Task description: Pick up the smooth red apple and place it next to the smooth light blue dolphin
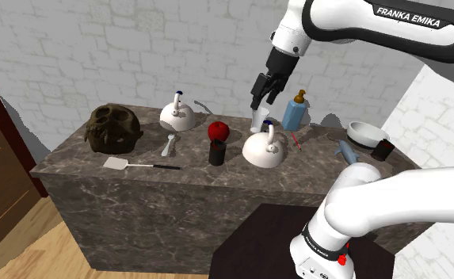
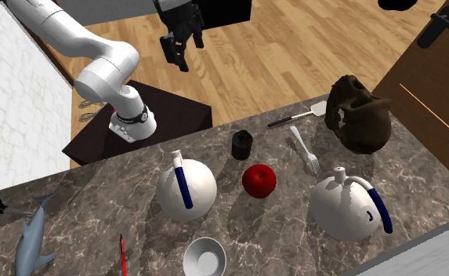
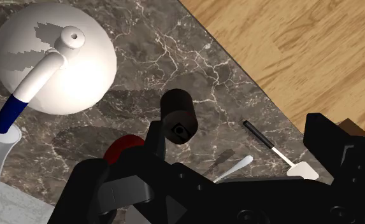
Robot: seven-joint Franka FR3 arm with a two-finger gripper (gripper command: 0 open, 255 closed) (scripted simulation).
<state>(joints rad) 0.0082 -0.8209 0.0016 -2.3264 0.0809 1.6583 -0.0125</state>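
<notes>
While the red apple (image 2: 259, 180) sits on the marble counter (image 2: 277, 229), the hand (image 1: 261, 97) hangs above, open wide and empty.

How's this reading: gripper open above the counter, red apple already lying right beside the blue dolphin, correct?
Not quite: the red apple lies between the two white kettles, well apart from the dolphin at the counter's end, as the second exterior view shows. The gripper is indeed open above the counter.
</notes>
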